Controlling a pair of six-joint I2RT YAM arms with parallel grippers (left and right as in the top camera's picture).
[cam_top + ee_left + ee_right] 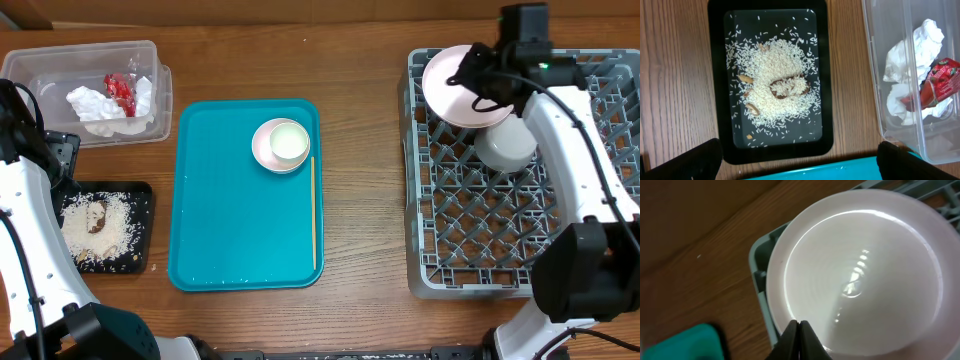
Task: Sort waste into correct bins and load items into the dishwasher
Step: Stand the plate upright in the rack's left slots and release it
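My right gripper is shut and empty above a pink plate that rests in the far left corner of the grey dishwasher rack. In the right wrist view the shut fingers are in front of the plate, with nothing between them. A white bowl lies in the rack beside the plate. A pink bowl with a smaller pale cup in it and a wooden chopstick sit on the teal tray. My left gripper is open and empty above the black tray of rice.
A clear bin at the far left holds crumpled white paper and a red wrapper. The black tray holds rice and food scraps. It lies between the bin and the teal tray's front left.
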